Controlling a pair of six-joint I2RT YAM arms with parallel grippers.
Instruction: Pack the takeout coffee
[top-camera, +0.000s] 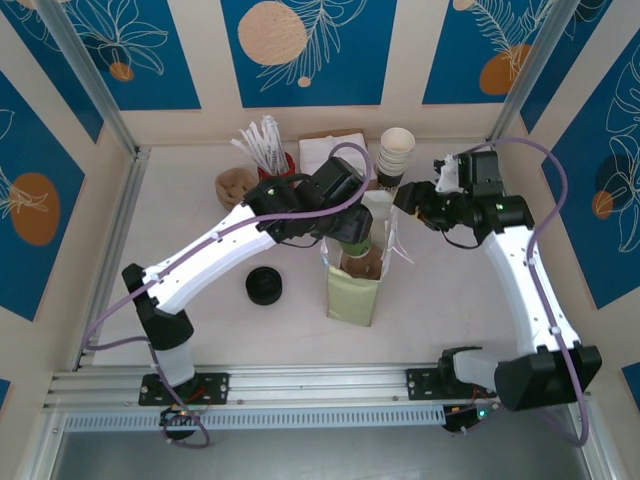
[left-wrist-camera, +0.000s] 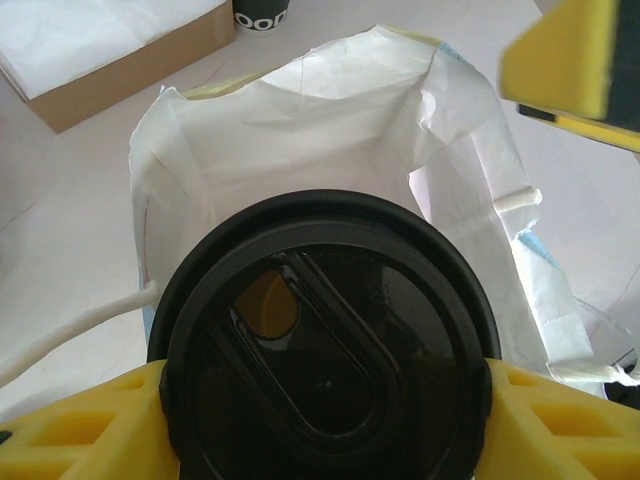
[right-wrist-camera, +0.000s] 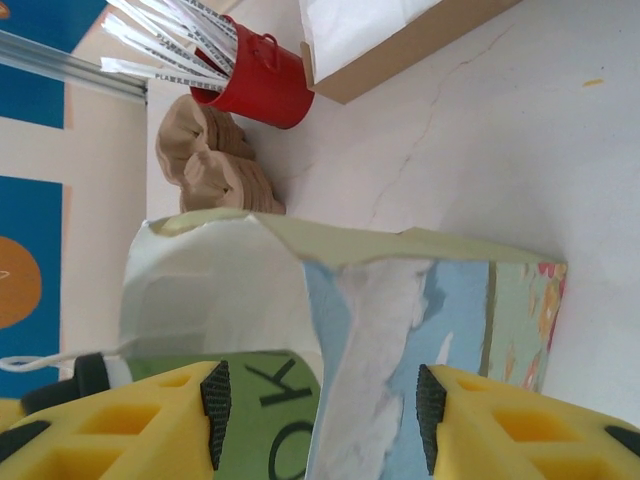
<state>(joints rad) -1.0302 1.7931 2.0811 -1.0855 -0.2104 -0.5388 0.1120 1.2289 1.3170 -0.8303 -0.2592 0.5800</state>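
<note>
Left wrist: the left gripper (left-wrist-camera: 325, 410) grasps the coffee (left-wrist-camera: 320, 340) at its lid, over the open bag's (left-wrist-camera: 300, 150) mouth. Right wrist: the right gripper (right-wrist-camera: 322, 405) is released, jaws apart astride the bag's wall. Top: both grippers meet at the upright bag; a lid lies to its left.

1. Bright, even light from above — the pale table (top-camera: 450, 300) looks almost washed out, its shadows faint and soft.
2. Left wrist view: a dull sheen on the takeout coffee (left-wrist-camera: 330, 350) lid, the frame's bottom corners blurred.
3. Right wrist view: the bag (right-wrist-camera: 400, 300) sharp — its white inside glowing bright.
</note>
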